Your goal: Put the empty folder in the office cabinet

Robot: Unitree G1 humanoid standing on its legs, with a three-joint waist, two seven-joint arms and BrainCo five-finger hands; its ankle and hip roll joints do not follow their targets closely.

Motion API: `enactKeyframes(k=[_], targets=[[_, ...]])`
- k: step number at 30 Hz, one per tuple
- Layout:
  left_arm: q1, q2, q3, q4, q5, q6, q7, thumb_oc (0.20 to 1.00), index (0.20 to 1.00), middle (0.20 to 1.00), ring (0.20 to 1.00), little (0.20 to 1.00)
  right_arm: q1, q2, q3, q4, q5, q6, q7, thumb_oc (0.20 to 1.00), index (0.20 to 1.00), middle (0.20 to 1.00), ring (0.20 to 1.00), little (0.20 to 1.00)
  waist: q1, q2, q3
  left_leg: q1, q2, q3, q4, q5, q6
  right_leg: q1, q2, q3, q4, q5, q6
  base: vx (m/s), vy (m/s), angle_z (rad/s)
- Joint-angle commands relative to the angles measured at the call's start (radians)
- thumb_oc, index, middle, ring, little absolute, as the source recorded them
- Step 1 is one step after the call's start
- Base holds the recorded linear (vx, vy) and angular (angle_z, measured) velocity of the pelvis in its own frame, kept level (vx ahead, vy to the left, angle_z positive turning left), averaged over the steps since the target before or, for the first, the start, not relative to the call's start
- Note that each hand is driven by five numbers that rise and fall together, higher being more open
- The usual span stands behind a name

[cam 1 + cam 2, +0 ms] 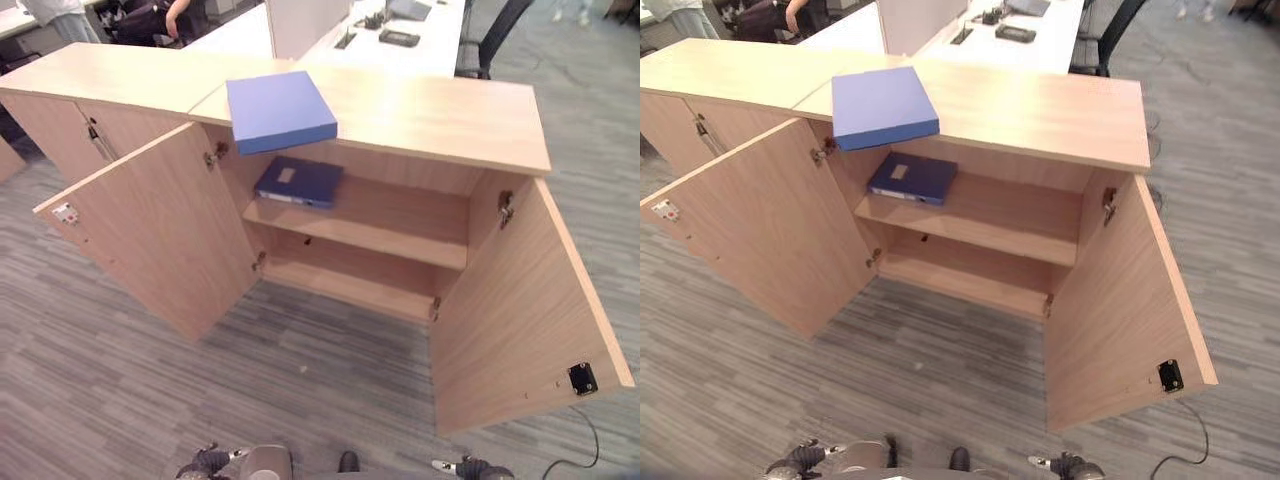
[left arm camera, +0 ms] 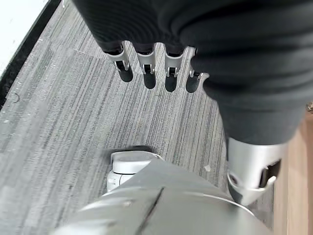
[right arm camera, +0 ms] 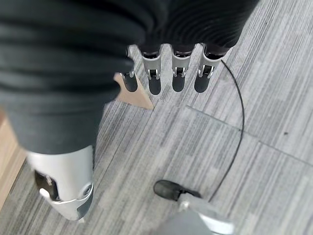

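A light blue folder lies flat on the top of the wooden office cabinet, its near corner jutting over the front edge. Below it, a dark blue folder with a white label lies at the left end of the upper shelf. Both cabinet doors stand wide open. My left hand hangs low over the grey carpet, fingers straight, holding nothing. My right hand hangs the same way, beside the right door's corner. Both hands are far from the folders.
The left door and the right door swing out toward me, flanking the opening. A lower shelf sits under the upper one. A closed cabinet adjoins on the left. Behind are white desks, a black chair and a person.
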Motion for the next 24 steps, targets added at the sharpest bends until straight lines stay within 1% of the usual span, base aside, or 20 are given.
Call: enactKeyframes(k=[1,3,4,5,6,8,10,11,12,13,15,16,17,18,19,20,22,23,24], targets=[[-0.026,0.005,-0.011,0.029,0.002,-0.012,0.016,1.0,1.0,1.0,1.0,1.0,0.037,-0.027,-0.001,0.002,-0.059,-0.004,-0.004,1.0,1.0,1.0,1.0,1.0,0.025,0.019,0.012,0.021,0.005,-0.045,0.025,0.041,0.031,0.014,-0.041,0.001,0.073,-0.053,0.093,0.16,0.084,-0.37],[-0.026,0.0,-0.017,0.028,0.003,-0.014,0.018,1.0,1.0,1.0,1.0,1.0,0.045,-0.031,0.0,0.003,-0.071,-0.001,0.003,1.0,1.0,1.0,1.0,1.0,0.034,0.038,0.01,0.002,0.005,-0.084,-0.035,0.064,0.015,0.045,-0.048,0.019,0.071,-0.075,0.1,0.24,0.148,-0.49],[-0.029,-0.008,-0.02,0.026,0.004,-0.015,0.016,1.0,1.0,1.0,1.0,1.0,0.054,-0.03,0.006,0.01,-0.092,0.007,0.016,1.0,1.0,1.0,1.0,1.0,0.041,0.055,0.006,-0.022,0.015,-0.098,-0.089,0.086,0.001,0.072,-0.061,0.034,0.066,-0.096,0.108,0.31,0.218,-0.22],[-0.03,-0.01,-0.022,0.024,0.006,-0.016,0.013,1.0,1.0,1.0,1.0,1.0,0.058,-0.027,0.015,0.016,-0.111,0.011,0.023,1.0,1.0,1.0,1.0,1.0,0.045,0.062,0.004,-0.034,0.019,-0.096,-0.104,0.094,-0.005,0.084,-0.066,0.044,0.064,-0.105,0.112,0.24,0.174,-0.05],[-0.03,-0.01,-0.022,0.024,0.006,-0.016,0.013,1.0,1.0,1.0,1.0,1.0,0.059,-0.027,0.015,0.016,-0.111,0.011,0.024,1.0,1.0,1.0,1.0,1.0,0.045,0.062,0.005,-0.033,0.018,-0.096,-0.104,0.093,-0.004,0.084,-0.067,0.044,0.064,-0.106,0.112,0.15,0.133,-0.07],[-0.033,-0.013,-0.03,0.018,0.013,-0.017,0.01,1.0,1.0,1.0,1.0,1.0,0.058,-0.028,0.033,0.027,-0.148,0.019,0.035,1.0,1.0,1.0,1.0,1.0,0.053,0.074,0.005,-0.053,0.028,-0.083,-0.106,0.103,-0.016,0.113,-0.086,0.058,0.056,-0.118,0.123,0.19,0.198,-0.28],[-0.03,-0.016,-0.03,0.021,0.024,-0.015,0.006,1.0,1.0,1.0,1.0,1.0,0.053,-0.021,0.042,0.033,-0.179,0.024,0.046,1.0,1.0,1.0,1.0,1.0,0.061,0.089,-0.017,-0.019,0.045,-0.102,-0.124,0.106,-0.022,0.127,-0.102,0.075,0.039,-0.118,0.144,0.22,0.275,-0.32],[-0.033,-0.018,-0.039,0.021,0.034,-0.014,0.003,1.0,1.0,1.0,1.0,1.0,0.054,-0.019,0.044,0.043,-0.191,0.026,0.048,1.0,1.0,1.0,1.0,1.0,0.061,0.093,-0.025,-0.012,0.046,-0.104,-0.121,0.12,-0.023,0.124,-0.118,0.071,0.034,-0.111,0.157,0.21,0.377,-0.52],[-0.042,-0.011,-0.041,0.02,0.042,-0.015,0.0,1.0,1.0,1.0,1.0,1.0,0.05,-0.014,0.043,0.051,-0.191,0.03,0.055,1.0,1.0,1.0,1.0,1.0,0.061,0.087,-0.027,-0.005,0.037,-0.101,-0.104,0.115,-0.012,0.113,-0.151,0.074,0.022,-0.094,0.174,0.15,0.306,-0.58],[-0.042,-0.011,-0.041,0.021,0.042,-0.015,-0.001,1.0,1.0,1.0,1.0,1.0,0.05,-0.014,0.043,0.051,-0.191,0.03,0.055,1.0,1.0,1.0,1.0,1.0,0.061,0.086,-0.027,-0.005,0.036,-0.1,-0.103,0.114,-0.012,0.114,-0.152,0.074,0.021,-0.094,0.174,0.11,0.259,-0.37],[-0.056,0.0,-0.04,0.022,0.05,-0.013,0.001,1.0,1.0,1.0,1.0,1.0,0.048,-0.005,0.045,0.053,-0.193,0.034,0.063,1.0,1.0,1.0,1.0,1.0,0.064,0.068,-0.026,-0.014,0.015,-0.087,-0.063,0.084,0.003,0.099,-0.197,0.077,0.01,-0.065,0.197,0.1,0.258,0.13],[-0.066,0.014,-0.035,0.015,0.053,-0.013,0.002,1.0,1.0,1.0,1.0,1.0,0.045,0.002,0.053,0.05,-0.198,0.036,0.071,1.0,1.0,1.0,1.0,1.0,0.07,0.05,-0.026,-0.027,-0.011,-0.079,-0.02,0.041,0.027,0.072,-0.24,0.078,0.013,-0.029,0.215,0.13,0.358,0.16],[-0.069,0.021,-0.032,0.015,0.052,-0.013,0.002,1.0,1.0,1.0,1.0,1.0,0.04,0.004,0.059,0.048,-0.202,0.034,0.076,1.0,1.0,1.0,1.0,1.0,0.075,0.04,-0.03,-0.035,-0.027,-0.077,-0.003,0.019,0.037,0.052,-0.264,0.077,0.016,-0.004,0.222,0.12,0.427,0.09],[-0.072,0.033,-0.022,0.009,0.046,-0.013,0.003,1.0,1.0,1.0,1.0,1.0,0.021,0.01,0.071,0.028,-0.199,0.033,0.083,1.0,1.0,1.0,1.0,1.0,0.085,0.027,-0.027,-0.038,-0.055,-0.073,0.016,-0.012,0.054,0.021,-0.306,0.082,0.029,0.062,0.235,0.09,0.356,-0.21],[-0.073,0.037,-0.019,0.007,0.045,-0.015,0.004,1.0,1.0,1.0,1.0,1.0,0.013,0.013,0.077,0.016,-0.198,0.03,0.083,1.0,1.0,1.0,1.0,1.0,0.091,0.019,-0.028,-0.044,-0.07,-0.071,0.029,-0.028,0.062,0.006,-0.329,0.083,0.039,0.103,0.238,0.06,0.252,-0.09],[-0.073,0.037,-0.019,0.007,0.045,-0.015,0.004,1.0,1.0,1.0,1.0,1.0,0.013,0.013,0.077,0.016,-0.198,0.03,0.083,1.0,1.0,1.0,1.0,1.0,0.091,0.018,-0.029,-0.046,-0.07,-0.07,0.032,-0.029,0.062,0.005,-0.33,0.083,0.038,0.104,0.239,0.03,0.158,-0.03],[-0.073,0.049,-0.013,0.002,0.044,-0.016,0.006,1.0,1.0,1.0,1.0,1.0,-0.01,0.016,0.093,-0.013,-0.199,0.026,0.083,1.0,1.0,1.0,1.0,1.0,0.103,0.008,-0.022,-0.059,-0.084,-0.061,0.063,-0.056,0.074,-0.022,-0.375,0.061,0.059,0.188,0.244,0.01,0.14,0.18],[-0.073,0.056,-0.009,0.001,0.045,-0.015,0.007,1.0,1.0,1.0,1.0,1.0,-0.019,0.02,0.102,-0.022,-0.202,0.025,0.083,1.0,1.0,1.0,1.0,1.0,0.109,0.007,-0.022,-0.065,-0.08,-0.057,0.073,-0.065,0.076,-0.024,-0.389,0.036,0.056,0.206,0.242,0.01,0.122,-0.03],[-0.071,0.066,-0.006,-0.001,0.045,-0.016,0.01,1.0,1.0,1.0,1.0,1.0,-0.027,0.023,0.113,-0.031,-0.207,0.021,0.082,1.0,1.0,1.0,1.0,1.0,0.119,0.002,-0.023,-0.071,-0.073,-0.049,0.085,-0.074,0.076,-0.027,-0.403,-0.005,0.06,0.235,0.242,0.08,0.192,-0.22]])
